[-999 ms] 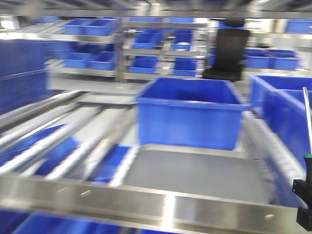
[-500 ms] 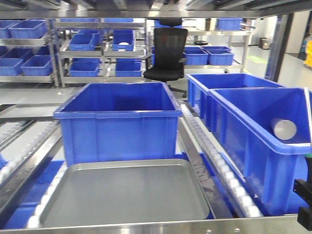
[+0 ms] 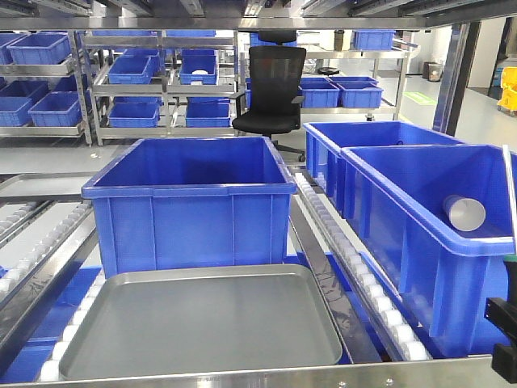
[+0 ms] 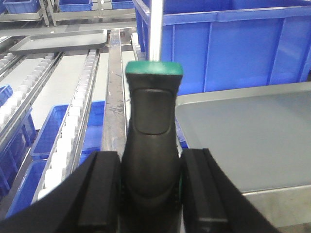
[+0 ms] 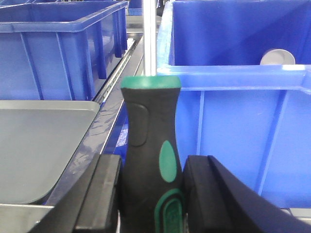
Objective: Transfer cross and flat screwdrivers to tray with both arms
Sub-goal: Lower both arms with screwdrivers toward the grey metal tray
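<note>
My left gripper [image 4: 151,194] is shut on the black-and-green handle of one screwdriver [image 4: 151,121], whose steel shaft points up and away. The grey tray [image 4: 252,141] lies just to its right. A second screwdriver [image 5: 151,131] stands upright in my right gripper [image 5: 151,194], which is shut on its handle, with the tray [image 5: 39,145] to its left. Both tips are out of view, so I cannot tell cross from flat. In the front view the tray [image 3: 202,323] lies low in the middle. The right gripper [image 3: 506,323] shows at the right edge with its screwdriver [image 3: 509,202]. The left gripper does not show there.
A deep blue bin [image 3: 190,202] stands right behind the tray. Two more blue bins [image 3: 428,218] line the right side; the nearer holds a grey cylinder [image 3: 464,212]. Roller rails [image 3: 355,267] flank the tray. Another grey tray [image 4: 58,41] lies far left.
The front view swung from a blurred sideways sweep to a steady look at the tray and bins, which shifted slightly left. The right gripper kept its screwdriver at the right edge.
</note>
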Robot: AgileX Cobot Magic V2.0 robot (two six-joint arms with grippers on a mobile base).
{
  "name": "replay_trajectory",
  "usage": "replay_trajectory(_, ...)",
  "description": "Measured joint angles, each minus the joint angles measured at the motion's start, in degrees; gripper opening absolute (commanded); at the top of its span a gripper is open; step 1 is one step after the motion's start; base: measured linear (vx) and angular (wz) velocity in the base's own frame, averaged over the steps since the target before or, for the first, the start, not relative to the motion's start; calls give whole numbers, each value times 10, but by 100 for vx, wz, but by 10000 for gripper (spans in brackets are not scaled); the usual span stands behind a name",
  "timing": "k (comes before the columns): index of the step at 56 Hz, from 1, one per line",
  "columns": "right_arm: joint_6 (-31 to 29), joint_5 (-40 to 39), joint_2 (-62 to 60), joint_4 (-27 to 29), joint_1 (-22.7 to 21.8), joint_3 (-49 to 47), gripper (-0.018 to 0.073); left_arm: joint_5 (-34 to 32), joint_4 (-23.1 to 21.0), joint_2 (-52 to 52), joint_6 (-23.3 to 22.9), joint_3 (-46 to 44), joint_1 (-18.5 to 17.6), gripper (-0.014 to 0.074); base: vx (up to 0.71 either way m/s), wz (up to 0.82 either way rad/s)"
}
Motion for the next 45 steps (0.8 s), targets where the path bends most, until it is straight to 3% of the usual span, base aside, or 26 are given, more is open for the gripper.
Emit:
replay_trajectory(36,1,-16,27,15,0,0,-8,1,-3,0,0,0,0,0,0,0)
replay_trajectory(45,-64,8,51,2,17,-17,-8,0,-33,5,0,-2,0,1,0,0)
